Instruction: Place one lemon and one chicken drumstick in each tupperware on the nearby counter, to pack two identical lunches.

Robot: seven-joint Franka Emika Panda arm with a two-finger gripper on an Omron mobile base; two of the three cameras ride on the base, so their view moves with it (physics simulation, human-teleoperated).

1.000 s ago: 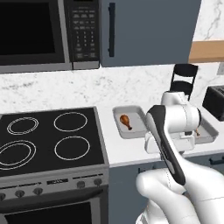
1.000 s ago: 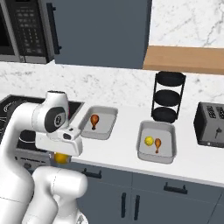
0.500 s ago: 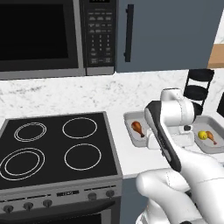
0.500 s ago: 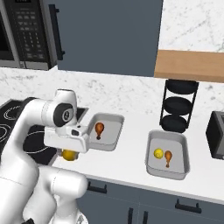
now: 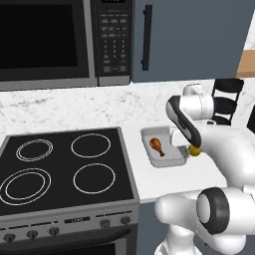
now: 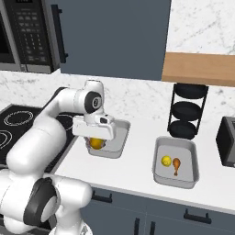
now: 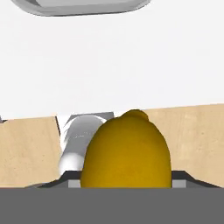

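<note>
Right at the gripper (image 6: 96, 143): jaws part-open and clamped on a lemon (image 6: 96, 143), smooth, deep yellow, oval w/ a small nub at one end. In the hand view the lemon (image 7: 126, 151) sits close up between the jaws, white counter beyond and a grey rounded tray rim at the top edge.

The gripper hangs w/ the lemon short of the near edge of the left tray (image 6: 120, 137), a shallow light-grey rectangle, rounded corners, flared rim. From the left base view the lemon (image 5: 194, 151) peeks out under the white arm, at the right edge of that tray (image 5: 149, 156), which holds one drumstick (image 5: 157, 145), brown-orange, fat end tapering to a dark brown tip. Arm blocks part of the tray on that side.

Right tray (image 6: 158, 158), same shape, sits well apart toward the counter's right, near the front edge. Inside: a second lemon (image 6: 166, 160), paler yellow, just beside a second drumstick (image 6: 176, 165).

Counter (image 6: 133, 165) is flat, plain white, over dark blue-grey cabinets w/ black handles. Behind the right tray, at the back edge: black round 3-tier rack (image 6: 186, 111). A dark toaster (image 6: 226, 141) at the far right. Wood shelf (image 6: 198, 69) on the marble wall above. Left of the counter: black glass cooktop (image 5: 60, 167) w/ ring burners; microwave (image 5: 62, 42) above it.
</note>
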